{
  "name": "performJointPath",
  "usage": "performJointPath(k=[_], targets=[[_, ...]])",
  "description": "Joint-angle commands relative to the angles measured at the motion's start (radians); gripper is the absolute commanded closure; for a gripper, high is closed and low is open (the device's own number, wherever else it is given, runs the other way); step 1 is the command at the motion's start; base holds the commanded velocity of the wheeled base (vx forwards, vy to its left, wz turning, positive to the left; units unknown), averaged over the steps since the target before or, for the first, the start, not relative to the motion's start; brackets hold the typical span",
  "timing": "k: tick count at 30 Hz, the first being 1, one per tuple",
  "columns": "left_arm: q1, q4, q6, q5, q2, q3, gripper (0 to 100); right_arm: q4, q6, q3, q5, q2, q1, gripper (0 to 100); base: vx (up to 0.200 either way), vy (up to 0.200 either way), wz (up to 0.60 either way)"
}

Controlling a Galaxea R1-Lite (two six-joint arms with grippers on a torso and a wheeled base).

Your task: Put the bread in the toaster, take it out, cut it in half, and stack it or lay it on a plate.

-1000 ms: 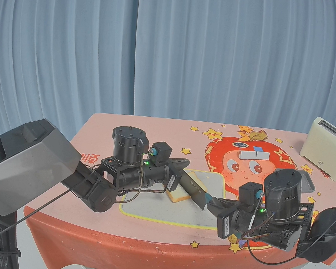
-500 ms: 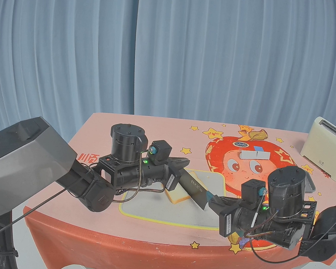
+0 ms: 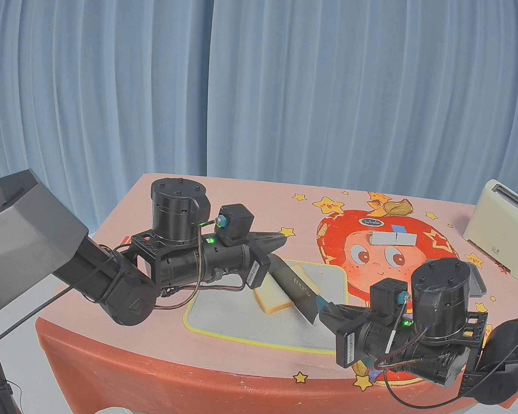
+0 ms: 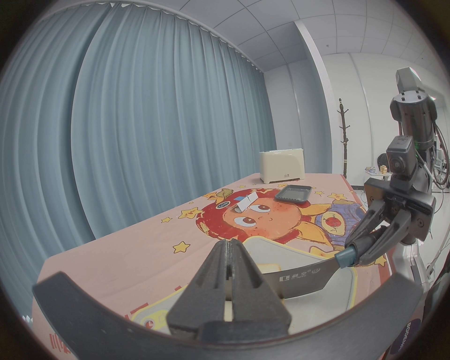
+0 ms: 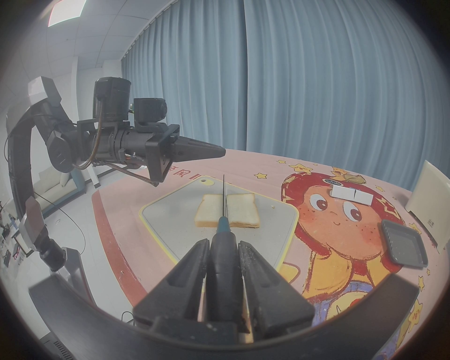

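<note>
The right gripper is clamped on the handle of the knife. The blade's long axis runs far-left across the middle of the bread, which lies on the cutting board at the centre of the desk. The left gripper, fingers pressed together and empty, has withdrawn left, clear of the bread, since the earlier frames.

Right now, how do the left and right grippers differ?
The right gripper is shut on the knife handle; the left gripper is shut on nothing. The right gripper's blade crosses the bread; the left gripper hangs in the air, touching nothing. Both point toward the cutting board.
</note>
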Motion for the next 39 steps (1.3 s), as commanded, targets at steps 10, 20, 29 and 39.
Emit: performJointPath(k=[10,20,29,39], targets=[[-0.001,-0.002,0.001,0.003,-0.050,0.028,100,-0.004,0.002,-0.003,-0.001,-0.007,0.010,100,0.000,0.000,0.00],[0.005,-0.002,-0.001,0.018,-0.085,0.059,100,-0.080,-0.001,0.006,-0.004,-0.005,-0.013,100,0.000,0.000,0.00],[0.005,-0.002,-0.001,0.043,-0.145,0.111,100,-0.077,-0.003,0.011,-0.004,-0.022,-0.019,100,0.000,0.000,0.00],[0.011,-0.007,-0.007,0.080,-0.257,0.232,100,-0.080,-0.006,0.020,-0.004,-0.034,-0.021,100,0.000,0.000,0.00]])
